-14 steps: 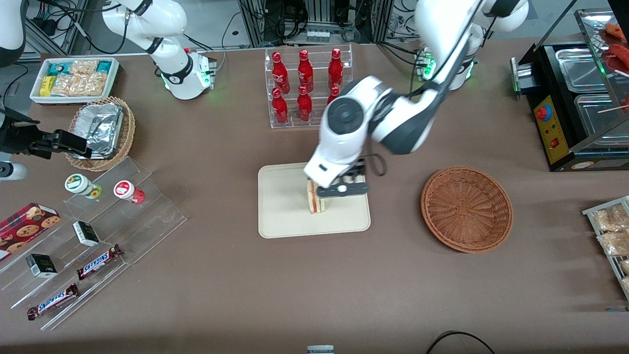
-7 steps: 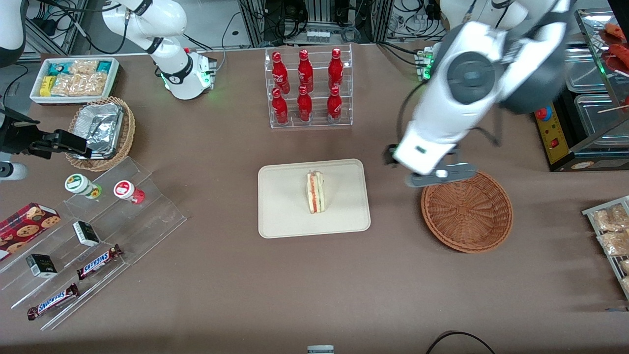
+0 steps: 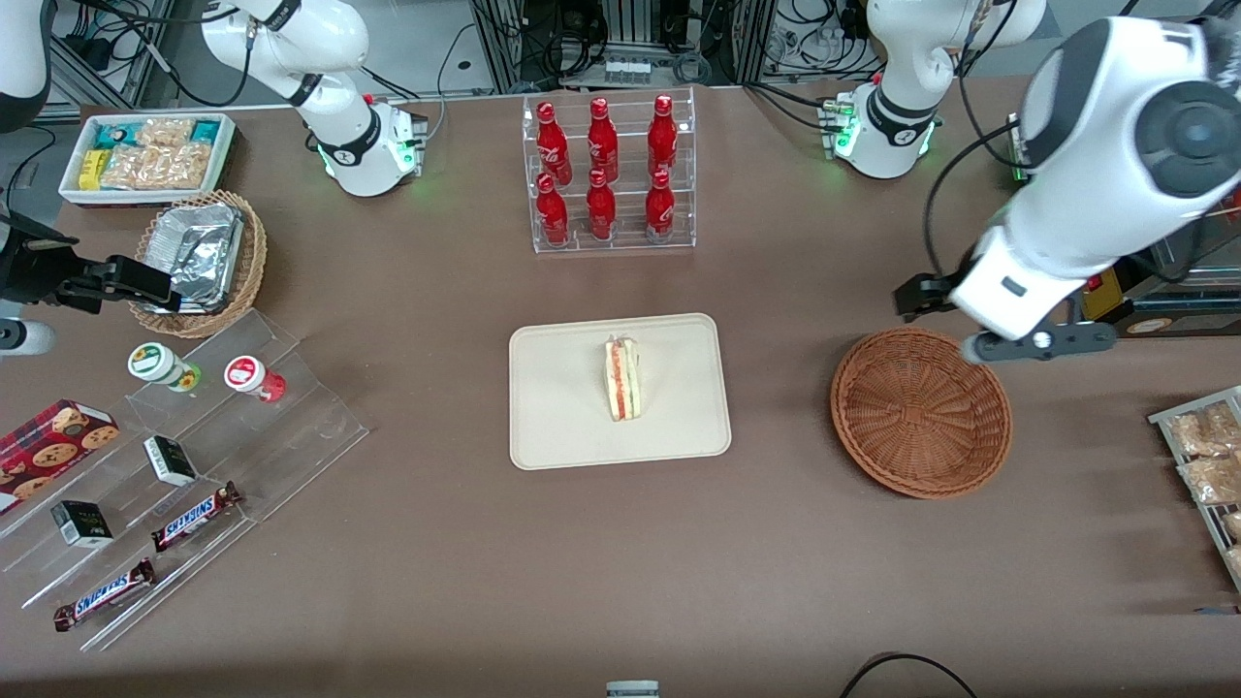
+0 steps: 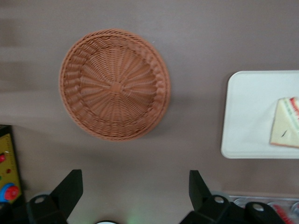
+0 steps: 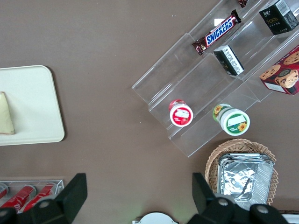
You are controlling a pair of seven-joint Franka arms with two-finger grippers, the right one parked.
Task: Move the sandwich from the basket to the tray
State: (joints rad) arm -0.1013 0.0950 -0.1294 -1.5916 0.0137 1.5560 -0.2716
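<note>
The sandwich (image 3: 622,380) lies on the cream tray (image 3: 562,427) in the middle of the table; its pale bread and red edge also show in the left wrist view (image 4: 286,129) on the tray (image 4: 247,112). The round reddish-brown basket (image 3: 921,412) holds nothing and lies toward the working arm's end; it also shows in the left wrist view (image 4: 114,84). My left gripper (image 3: 1028,341) hangs high above the basket's rim, farther from the front camera than the basket's middle. It is open and holds nothing (image 4: 135,189).
A clear rack of red bottles (image 3: 606,174) stands farther from the front camera than the tray. A black food warmer (image 3: 1125,194) stands at the working arm's end, close to the arm. Snack packets (image 3: 1202,446) lie near that table edge.
My left gripper has let go of the sandwich on the tray, risen and swung away over the basket toward the working arm's end. The sandwich stays on the tray.
</note>
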